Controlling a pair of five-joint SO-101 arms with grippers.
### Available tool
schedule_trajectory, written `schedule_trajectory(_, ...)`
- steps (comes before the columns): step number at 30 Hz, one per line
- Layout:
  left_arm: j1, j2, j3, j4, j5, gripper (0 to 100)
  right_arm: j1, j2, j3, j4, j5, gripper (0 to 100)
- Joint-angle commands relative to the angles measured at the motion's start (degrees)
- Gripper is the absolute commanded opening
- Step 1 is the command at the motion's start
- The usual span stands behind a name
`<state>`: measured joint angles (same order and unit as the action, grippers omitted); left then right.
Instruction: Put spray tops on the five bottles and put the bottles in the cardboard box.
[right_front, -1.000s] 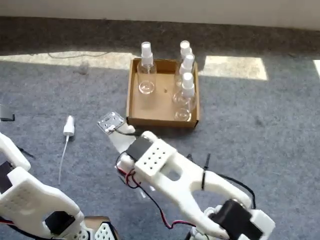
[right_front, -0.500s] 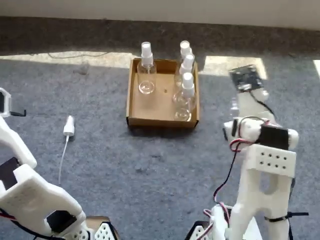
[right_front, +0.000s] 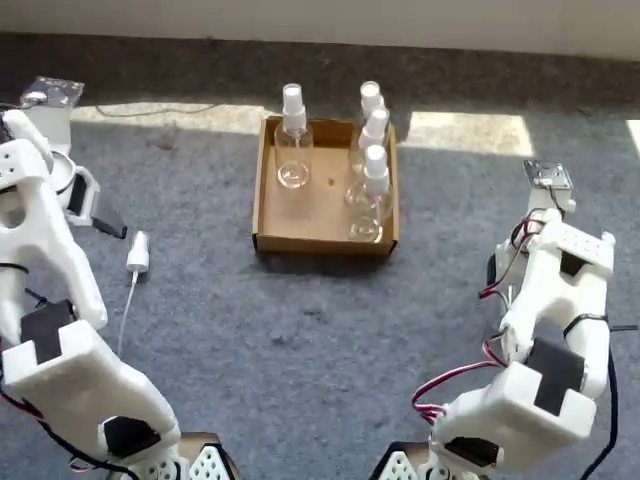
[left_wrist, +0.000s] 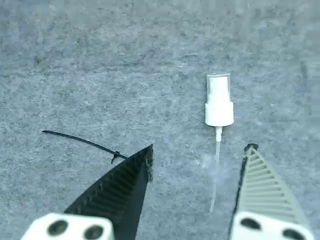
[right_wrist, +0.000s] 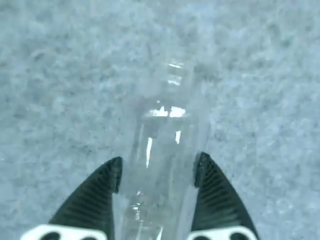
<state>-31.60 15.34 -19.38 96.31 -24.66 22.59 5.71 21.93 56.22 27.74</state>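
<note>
box: cardboard box (right_front: 325, 243) on carpet (right_front: 300, 340), middle-back, between the two arms
in box: four bottles (right_front: 376, 185) upright; one at back-left corner, three in a row along right wall
spray top (right_front: 138, 252): flat on carpet, left of box, well apart; tube toward near edge
left gripper (left_wrist: 197, 165): above spray top, tube between spread fingers
right gripper (right_wrist: 157, 172): right of box, well apart
fifth bottle (right_wrist: 162, 140): between right gripper's fingers, touching both
</note>
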Motion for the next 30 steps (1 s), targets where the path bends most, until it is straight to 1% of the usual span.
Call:
schedule_trajectory(1, 2.1, -7.2, 8.1, -3.3, 0.4, 27, 0.7, 4.1, -6.0, -0.9, 0.4, 1.9)
schedule_trajectory(5, 2.1, -17.1, 23.5, -13.2, 0.4, 27, 1.7, 5.2, -9.0, -0.3, -0.6, 9.5)
schedule_trajectory(7, 2.7, -22.9, 30.8, -17.3, 0.3, 27, 1.8, 4.8, -9.4, 2.6, -0.4, 14.3)
schedule_trajectory(10, 3.1, -31.8, 39.3, -21.2, 0.3, 27, 1.9, 4.0, -9.6, 6.9, -0.4, 18.9)
schedule_trajectory(13, 4.8, -39.2, 45.0, -22.7, 0.3, 27, 1.5, 2.7, -11.8, 8.7, -0.8, 19.5)
schedule_trajectory(15, 6.4, -42.9, 47.4, -22.7, 0.3, 27, 1.4, 2.4, -14.3, 10.9, -1.3, 19.5)
schedule_trajectory(17, 7.7, -45.3, 49.2, -22.5, 0.3, 27, 1.0, 2.7, -17.5, 12.5, -3.4, 19.8)
schedule_trajectory(20, 8.7, -46.6, 50.4, -22.4, 0.4, 27, 0.8, 4.3, -22.0, 14.7, -4.2, 19.9)
schedule_trajectory(23, 8.8, -46.6, 50.4, -22.3, 0.5, 27, 0.6, 7.9, -28.1, 16.7, -7.3, 20.0)
schedule_trajectory(26, 8.6, -46.9, 50.4, -22.3, 0.5, 27, 0.0, 12.7, -32.8, 21.1, -6.3, 20.0)
schedule_trajectory(30, 8.5, -47.0, 50.4, -22.3, 0.4, 27, 0.0, 19.4, -36.5, 23.6, -5.2, 20.0)
